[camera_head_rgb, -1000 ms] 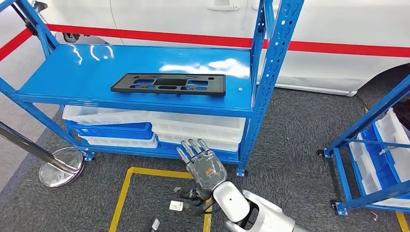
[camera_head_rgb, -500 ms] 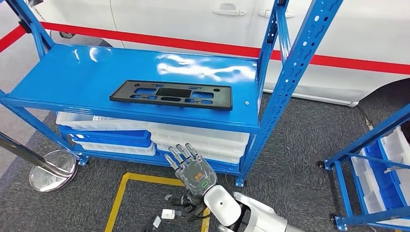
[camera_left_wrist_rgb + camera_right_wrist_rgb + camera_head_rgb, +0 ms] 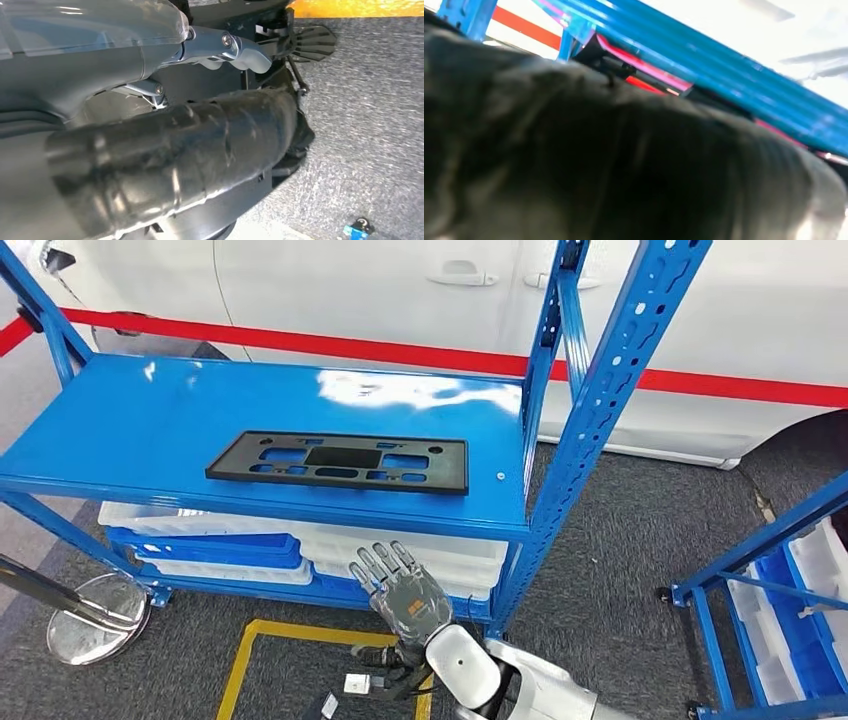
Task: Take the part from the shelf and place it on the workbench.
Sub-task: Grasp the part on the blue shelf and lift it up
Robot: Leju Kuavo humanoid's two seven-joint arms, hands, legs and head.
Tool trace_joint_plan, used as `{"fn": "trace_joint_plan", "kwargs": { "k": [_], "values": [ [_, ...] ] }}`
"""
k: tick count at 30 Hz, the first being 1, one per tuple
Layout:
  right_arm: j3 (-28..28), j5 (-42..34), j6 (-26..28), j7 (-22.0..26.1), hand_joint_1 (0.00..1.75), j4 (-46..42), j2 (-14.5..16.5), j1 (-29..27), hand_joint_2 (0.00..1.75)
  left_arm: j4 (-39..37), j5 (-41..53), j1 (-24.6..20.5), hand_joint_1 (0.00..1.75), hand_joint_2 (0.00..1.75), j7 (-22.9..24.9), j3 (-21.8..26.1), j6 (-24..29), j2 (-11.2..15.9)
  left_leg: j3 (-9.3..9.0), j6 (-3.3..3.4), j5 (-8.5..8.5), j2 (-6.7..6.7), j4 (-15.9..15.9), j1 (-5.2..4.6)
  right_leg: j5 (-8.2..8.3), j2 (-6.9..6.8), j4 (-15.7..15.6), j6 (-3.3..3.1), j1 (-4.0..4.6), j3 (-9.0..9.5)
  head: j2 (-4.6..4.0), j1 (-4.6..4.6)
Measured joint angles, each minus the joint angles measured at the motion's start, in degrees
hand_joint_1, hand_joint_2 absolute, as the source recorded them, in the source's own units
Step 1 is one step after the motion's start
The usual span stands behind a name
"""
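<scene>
The part [image 3: 339,462], a flat black plate with several cut-outs, lies on the top deck of the blue shelf [image 3: 150,410], near its front edge. My right hand [image 3: 402,586] is raised in front of the lower tiers, below and slightly right of the part's middle. It holds nothing, and its fingers are spread and point up at the shelf. In the right wrist view a blurred grey cover [image 3: 614,165] sits close under the blue shelf edge [image 3: 724,75]. My left hand [image 3: 150,50] hangs low over grey carpet, its thumb showing; how its fingers lie is hidden.
A blue upright post [image 3: 600,410] stands at the deck's front right corner. White and blue bins [image 3: 300,540] fill the lower tiers. A white car [image 3: 400,290] stands behind. A second blue rack [image 3: 770,590] is at the right, a chrome stanchion base [image 3: 95,615] at the left.
The whole picture has shifted as the camera moved nearer to the shelf; the part looks closer and lower. My right hand stays raised and empty in front of the lower tiers.
</scene>
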State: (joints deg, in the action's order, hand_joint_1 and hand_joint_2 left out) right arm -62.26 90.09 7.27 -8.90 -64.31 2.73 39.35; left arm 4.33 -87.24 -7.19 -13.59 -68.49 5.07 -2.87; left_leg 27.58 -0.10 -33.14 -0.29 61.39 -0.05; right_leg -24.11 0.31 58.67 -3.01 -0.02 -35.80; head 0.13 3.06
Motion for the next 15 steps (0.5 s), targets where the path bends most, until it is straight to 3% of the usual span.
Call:
{"fn": "trace_joint_plan", "kwargs": {
  "k": [2,4,5,7,8,10,12,15],
  "values": [
    [-0.5,0.0,0.0,0.0,0.0,0.1,0.1,0.2,0.0,0.0,0.0,-0.4,0.0,0.0,-0.1,-0.1,0.0,0.1,3.81,-0.69,-2.84,0.0,6.5,0.32,-0.45,-0.07,-0.2,-0.11,-0.18,0.55,0.0,0.12],
    [-1.1,0.0,0.0,0.0,0.0,0.2,0.2,0.2,0.0,0.0,0.0,-0.8,0.0,0.0,-0.1,-0.1,0.1,0.2,7.03,-1.25,-3.37,0.02,10.6,0.64,-1.17,-0.1,-0.1,0.14,-0.37,1.02,0.0,0.11],
    [-1.5,0.0,-0.1,0.0,0.0,0.3,0.3,0.2,0.0,0.0,0.0,-0.9,0.0,0.0,-0.1,-0.2,0.1,0.3,7.37,-1.47,-1.83,0.04,10.0,0.82,-1.63,-0.08,0.0,0.37,-0.52,1.43,0.0,0.11],
    [-2.2,0.0,-0.2,0.0,0.0,0.3,0.5,0.1,0.0,0.0,0.0,-0.8,0.0,0.0,-0.1,-0.3,0.1,0.3,5.76,-1.97,3.44,0.03,4.0,1.21,-2.58,0.02,0.3,1.01,-0.86,2.46,0.0,0.09],
    [-2.5,0.0,-0.2,0.0,0.0,0.4,0.6,0.2,0.0,0.0,0.0,-0.7,0.0,0.0,-0.2,-0.4,0.1,0.3,5.04,-2.15,5.2,0.03,1.1,1.24,-2.92,0.06,0.4,1.35,-0.95,2.86,-0.01,0.09],
    [-2.9,0.0,-0.3,-0.1,0.0,0.4,0.7,0.2,0.0,0.0,0.0,-0.6,0.0,0.0,-0.2,-0.5,0.1,0.3,4.42,-1.59,5.84,0.05,-2.3,0.99,-3.19,0.09,0.5,2.06,-0.84,2.8,0.0,0.19],
    [-3.3,0.0,-0.4,-0.1,0.0,0.5,0.8,0.2,0.0,0.0,0.0,-0.6,0.0,0.0,-0.4,-0.7,0.0,0.3,4.24,-0.23,5.45,0.03,-3.4,0.85,-3.32,0.02,0.7,2.66,-0.61,2.65,0.01,0.27],
    [-3.6,0.0,-0.4,-0.1,0.0,0.5,0.8,0.4,0.0,0.0,0.0,-0.5,0.0,0.0,-0.5,-0.9,-0.1,0.3,2.82,0.9,5.36,-0.04,-3.8,1.0,-4.73,-0.22,4.1,3.38,-0.74,1.45,0.0,0.18]
  ]
}}
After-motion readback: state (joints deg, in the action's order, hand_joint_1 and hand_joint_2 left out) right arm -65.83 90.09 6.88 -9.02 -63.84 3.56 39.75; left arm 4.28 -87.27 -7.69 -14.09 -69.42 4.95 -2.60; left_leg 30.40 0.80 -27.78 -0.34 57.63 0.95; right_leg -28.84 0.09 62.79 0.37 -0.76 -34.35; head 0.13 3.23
